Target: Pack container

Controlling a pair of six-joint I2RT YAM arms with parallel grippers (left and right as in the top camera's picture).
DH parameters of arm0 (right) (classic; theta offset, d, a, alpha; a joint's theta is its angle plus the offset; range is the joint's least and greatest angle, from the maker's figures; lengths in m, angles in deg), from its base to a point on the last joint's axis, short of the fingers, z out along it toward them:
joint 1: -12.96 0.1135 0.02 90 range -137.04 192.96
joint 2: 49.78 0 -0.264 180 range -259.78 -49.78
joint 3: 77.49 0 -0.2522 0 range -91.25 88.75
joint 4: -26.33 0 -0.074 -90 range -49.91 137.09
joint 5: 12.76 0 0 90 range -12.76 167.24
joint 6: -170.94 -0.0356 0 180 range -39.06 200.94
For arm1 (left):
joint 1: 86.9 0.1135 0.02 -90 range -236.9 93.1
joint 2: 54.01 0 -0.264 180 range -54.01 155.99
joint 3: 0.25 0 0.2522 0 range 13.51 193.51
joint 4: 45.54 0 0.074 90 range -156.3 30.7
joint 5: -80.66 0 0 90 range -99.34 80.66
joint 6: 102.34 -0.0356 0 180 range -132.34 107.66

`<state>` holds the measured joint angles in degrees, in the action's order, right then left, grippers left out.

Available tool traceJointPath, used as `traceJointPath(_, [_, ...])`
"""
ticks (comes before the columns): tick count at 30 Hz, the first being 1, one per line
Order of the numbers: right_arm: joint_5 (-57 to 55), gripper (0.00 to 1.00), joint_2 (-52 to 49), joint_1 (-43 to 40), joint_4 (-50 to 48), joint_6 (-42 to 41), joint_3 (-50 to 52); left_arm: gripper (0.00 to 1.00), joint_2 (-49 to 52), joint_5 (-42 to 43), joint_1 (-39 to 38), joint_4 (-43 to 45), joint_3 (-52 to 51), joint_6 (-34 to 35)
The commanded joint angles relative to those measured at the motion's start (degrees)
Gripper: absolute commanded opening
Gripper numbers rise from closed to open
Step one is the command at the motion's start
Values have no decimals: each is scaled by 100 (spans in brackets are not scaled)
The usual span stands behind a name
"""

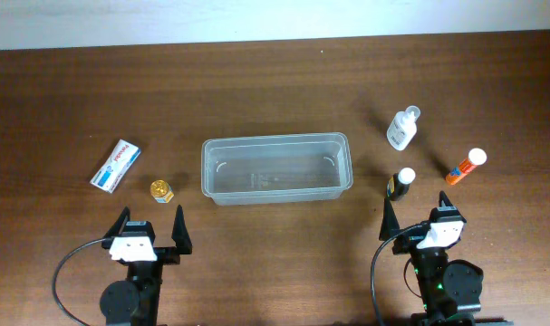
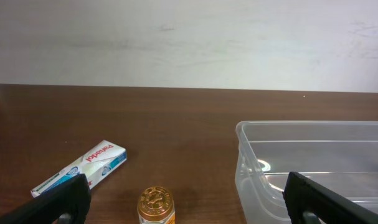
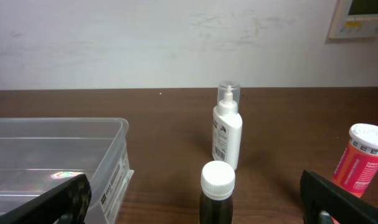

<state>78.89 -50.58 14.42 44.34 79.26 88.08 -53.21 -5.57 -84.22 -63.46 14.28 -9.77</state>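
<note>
Your left tool [image 1: 149, 221] and right tool [image 1: 422, 221] both sit spread wide and hold nothing. The container [image 1: 275, 138] lies empty mid-table, at 2 o'clock from the left tool. The upright dark bottle [image 1: 402, 181] stands just ahead of the right tool, near 12 o'clock. If you drive in off-line, a finger could topple it.

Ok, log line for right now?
container: empty | left gripper: open, near gold-capped jar | right gripper: open, near dark bottle

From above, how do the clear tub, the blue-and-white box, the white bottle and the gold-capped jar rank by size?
1. container, by far
2. blue-and-white box and white bottle look alike; unranked
3. gold-capped jar
</note>
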Motion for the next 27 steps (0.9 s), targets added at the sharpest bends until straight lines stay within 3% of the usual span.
traceJointPath(1, [111, 98, 48, -35, 2, -48, 35, 99, -28, -57, 26, -22, -28, -107])
traceJointPath(16, [260, 99, 33, -35, -17, -160, -391, 99, -28, -57, 26, -22, -28, -107])
traceJointPath(22, [264, 98, -435, -35, 127, -160, -1453, 99, -28, -57, 26, -22, -28, -107])
traceJointPath(27, [269, 98, -1609, -35, 962, -160, -2909, 99, -28, -57, 26, -22, -28, -107])
